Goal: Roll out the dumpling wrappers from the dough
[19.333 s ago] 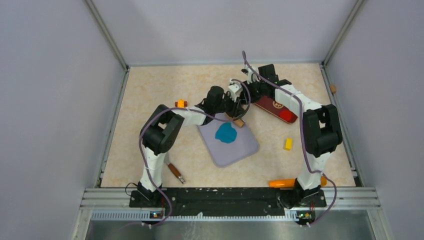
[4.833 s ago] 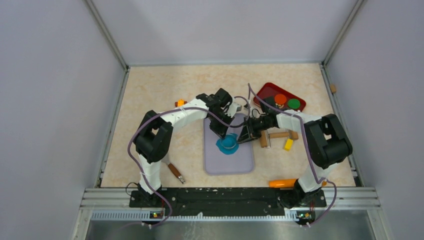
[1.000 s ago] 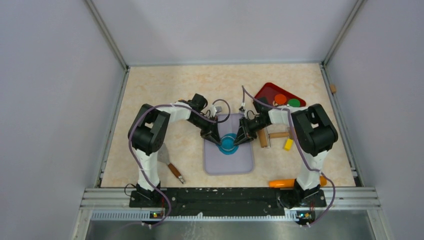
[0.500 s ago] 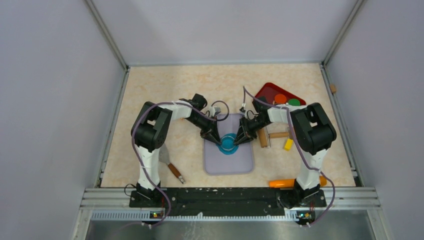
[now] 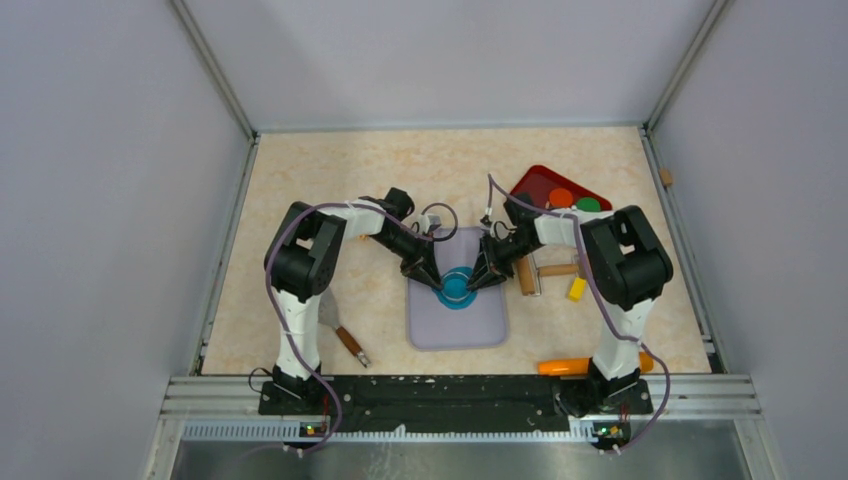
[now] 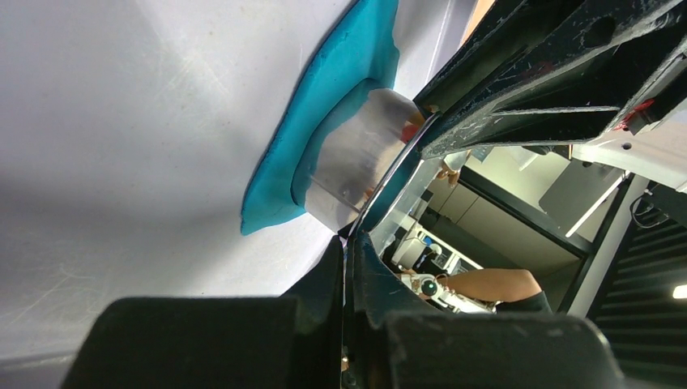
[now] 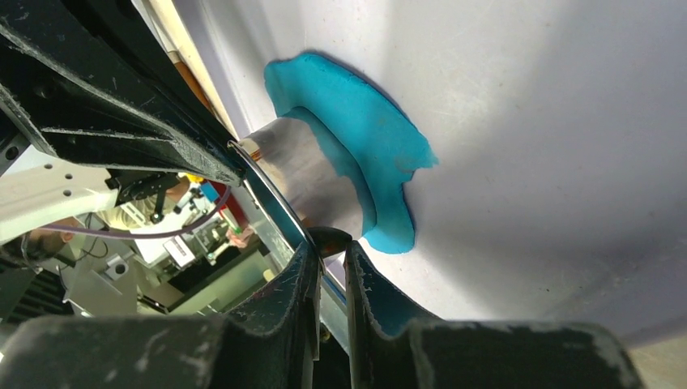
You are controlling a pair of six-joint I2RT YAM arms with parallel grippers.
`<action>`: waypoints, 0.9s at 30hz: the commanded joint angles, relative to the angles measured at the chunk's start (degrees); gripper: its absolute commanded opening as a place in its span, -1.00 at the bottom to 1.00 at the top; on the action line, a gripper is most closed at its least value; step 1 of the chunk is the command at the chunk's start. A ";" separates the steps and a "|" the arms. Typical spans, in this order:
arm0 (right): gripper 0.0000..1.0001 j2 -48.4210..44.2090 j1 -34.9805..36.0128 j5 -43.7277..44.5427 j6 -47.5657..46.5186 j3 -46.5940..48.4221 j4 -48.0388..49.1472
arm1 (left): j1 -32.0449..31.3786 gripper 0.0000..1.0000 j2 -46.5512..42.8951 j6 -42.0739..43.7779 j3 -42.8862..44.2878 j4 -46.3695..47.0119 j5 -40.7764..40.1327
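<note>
Two loose items are lying nearest the arm bases on the worktop (image 5: 300,180): an orange piece (image 5: 565,366) on the right and a brown-handled scraper (image 5: 349,343) on the left. Beyond them a lavender mat (image 5: 457,325) is carrying the dough (image 5: 457,296), a flattened teal patch at its middle. A metal ring cutter (image 5: 458,278) is standing upright in the dough, its lower edge sinking into the putty.

Both tools are meeting at the cutter's upper rim. The left tool (image 6: 347,243) is pressing its fingers fully together against the rim. The right tool (image 7: 328,247) is standing at a narrow gap, pinching the rim between its fingers.

Farther right, a wooden roller (image 5: 545,271) and a yellow block (image 5: 577,288) are lying just off the mat. A red tray (image 5: 535,185) is sitting farthest back, holding an orange disc (image 5: 561,197) and a green disc (image 5: 588,205).
</note>
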 commanded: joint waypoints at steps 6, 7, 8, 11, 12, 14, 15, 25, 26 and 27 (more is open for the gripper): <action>-1.00 1.89 5.01 14.47 -0.61 -6.62 5.92 | -0.78 -1.00 6.17 6.17 -0.82 5.90 -27.85; -1.00 1.79 5.49 14.29 -0.71 -6.65 6.15 | -0.78 -1.00 6.36 5.94 -0.36 6.15 -27.89; -1.00 1.74 5.94 14.17 -0.66 -6.68 6.34 | -0.76 -1.00 6.44 5.45 0.03 6.52 -28.08; -1.00 2.28 6.09 14.34 -0.82 -5.56 6.95 | -0.92 -1.00 6.32 4.41 0.10 7.46 -28.58; -1.00 2.34 6.09 15.11 -1.35 -4.64 6.83 | -1.26 -1.00 6.06 4.60 -0.49 7.62 -28.89; -1.00 3.07 5.88 16.64 -2.61 -2.06 6.25 | -2.04 -1.00 4.87 5.12 -2.58 8.48 -28.94; -1.00 3.56 5.79 17.07 -3.15 -0.39 5.98 | -2.54 -1.00 4.16 5.42 -3.88 8.80 -28.87; -1.00 8.55 5.74 18.69 -6.94 9.39 4.01 | -6.64 -1.00 1.92 9.43 -6.81 9.35 -27.71; -1.00 8.59 5.74 18.83 -7.28 9.23 3.92 | -6.65 -1.00 1.63 9.61 -7.14 9.35 -28.15; -1.00 8.59 5.75 19.08 -7.66 9.09 3.86 | -6.61 -1.00 1.41 9.93 -7.26 9.24 -28.45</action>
